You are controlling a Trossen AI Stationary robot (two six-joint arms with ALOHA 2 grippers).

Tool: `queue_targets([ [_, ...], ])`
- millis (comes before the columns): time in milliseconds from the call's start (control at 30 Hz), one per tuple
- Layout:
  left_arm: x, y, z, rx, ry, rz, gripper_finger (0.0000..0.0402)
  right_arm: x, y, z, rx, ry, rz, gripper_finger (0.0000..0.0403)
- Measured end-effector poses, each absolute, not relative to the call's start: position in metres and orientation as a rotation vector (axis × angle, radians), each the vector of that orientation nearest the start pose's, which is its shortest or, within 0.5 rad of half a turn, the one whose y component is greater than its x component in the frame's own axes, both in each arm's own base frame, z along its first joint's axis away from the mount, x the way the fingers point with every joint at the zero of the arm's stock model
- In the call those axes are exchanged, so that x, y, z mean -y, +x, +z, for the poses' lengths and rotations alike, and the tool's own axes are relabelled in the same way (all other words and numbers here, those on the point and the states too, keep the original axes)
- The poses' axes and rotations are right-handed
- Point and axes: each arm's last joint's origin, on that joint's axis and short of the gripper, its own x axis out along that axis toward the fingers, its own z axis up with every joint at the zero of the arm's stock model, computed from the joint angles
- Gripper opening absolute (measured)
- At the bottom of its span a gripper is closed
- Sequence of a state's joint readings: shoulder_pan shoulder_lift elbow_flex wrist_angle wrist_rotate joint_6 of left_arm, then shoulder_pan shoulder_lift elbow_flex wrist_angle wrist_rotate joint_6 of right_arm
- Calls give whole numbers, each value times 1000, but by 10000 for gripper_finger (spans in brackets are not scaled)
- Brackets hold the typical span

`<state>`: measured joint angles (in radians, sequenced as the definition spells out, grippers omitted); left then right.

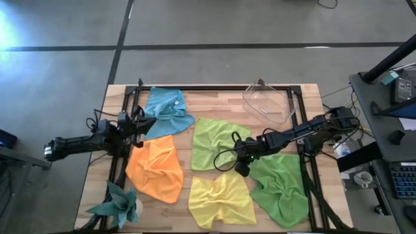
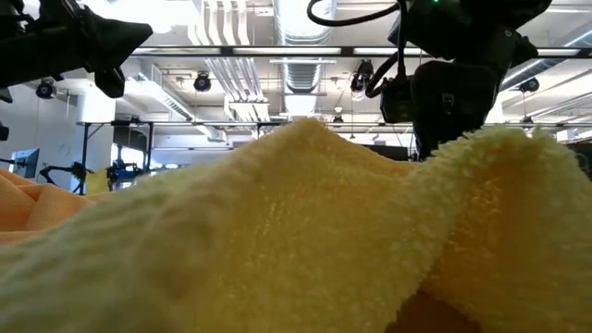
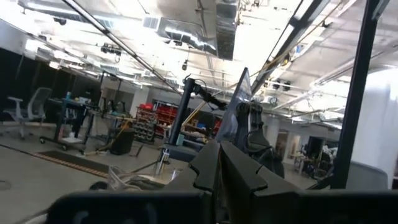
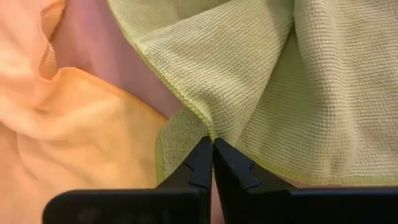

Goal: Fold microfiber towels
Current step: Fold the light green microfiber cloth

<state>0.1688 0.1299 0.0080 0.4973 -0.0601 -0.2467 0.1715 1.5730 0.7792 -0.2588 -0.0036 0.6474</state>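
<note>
Right end effector pinching the lime green towel's edge at mid-desk

The right end effector (image 4: 212,163) has its fingers pressed together on a fold of the lime green towel (image 1: 218,142) at that cloth's 5 o'clock corner, just beside the yellow towel (image 1: 221,198). The left end effector (image 1: 144,123), fingers pressed together and holding nothing, hovers at the desk's (image 1: 305,97) 9 o'clock side between the blue towel (image 1: 168,112) and the orange towel (image 1: 156,168). The darker green towel (image 1: 281,187) lies crumpled at 4 o'clock.
</note>
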Motion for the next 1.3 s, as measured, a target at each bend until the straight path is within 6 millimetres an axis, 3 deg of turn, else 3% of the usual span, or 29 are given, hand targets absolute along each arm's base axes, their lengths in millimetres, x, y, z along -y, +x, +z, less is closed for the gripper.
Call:
queue_targets([
  [300, -19, 99, 201, 391, -328, 186, 12, -52, 278, 154, -1045, 535, -188, 9],
  [700, -22, 110, 193, 309, -377, 232, 137, -52, 272, 179, -959, 571, -161, 9],
  [900, -22, 111, 205, 435, -370, 210, 146, -51, 268, 190, -917, 600, -154, 9],
  [1033, -23, 116, 217, 422, -299, 216, 146, -51, 267, 194, -903, 603, -149, 9],
  [1167, -23, 129, 234, 341, -197, 159, 146, -51, 267, 195, -899, 617, -153, 9],
  [1300, -25, 151, 240, 140, -145, 118, 146, -51, 267, 195, -898, 622, -156, 9],
])
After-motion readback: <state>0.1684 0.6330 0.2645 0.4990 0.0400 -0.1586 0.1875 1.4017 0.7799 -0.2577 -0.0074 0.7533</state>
